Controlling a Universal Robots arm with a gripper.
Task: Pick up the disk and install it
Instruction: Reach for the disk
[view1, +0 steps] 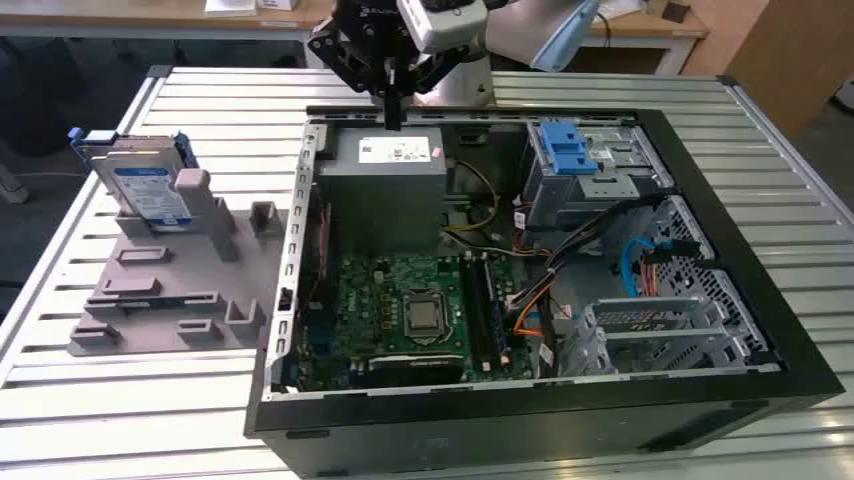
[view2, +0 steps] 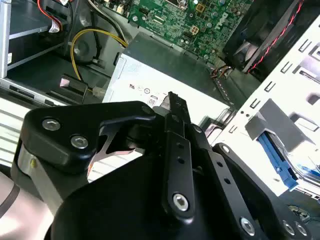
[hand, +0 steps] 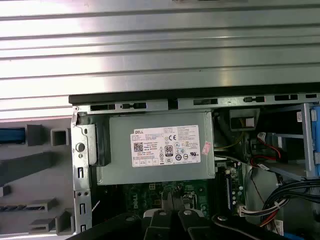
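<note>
The disk (view1: 140, 185), silver-grey with a blue-and-white label and a blue bracket, stands upright in a grey fixture (view1: 167, 290) on the table, at the exterior view's left, outside the computer case. Its blue edge shows in the first wrist view (hand: 11, 135) and in the second wrist view (view2: 279, 159). My gripper (view1: 394, 112) hangs over the case's rear wall, just above the grey power supply (view1: 384, 165), well apart from the disk. Its black fingers (view2: 172, 107) are pressed together, shut on nothing, and they also show in the first wrist view (hand: 171, 217).
The open black computer case (view1: 747, 230) lies on a slatted metal table (view1: 120, 420). Inside are the green motherboard (view1: 400, 310), a silver drive cage with a blue latch (view1: 577, 150), bundled cables (view1: 641, 260) and a lower metal cage (view1: 661, 335).
</note>
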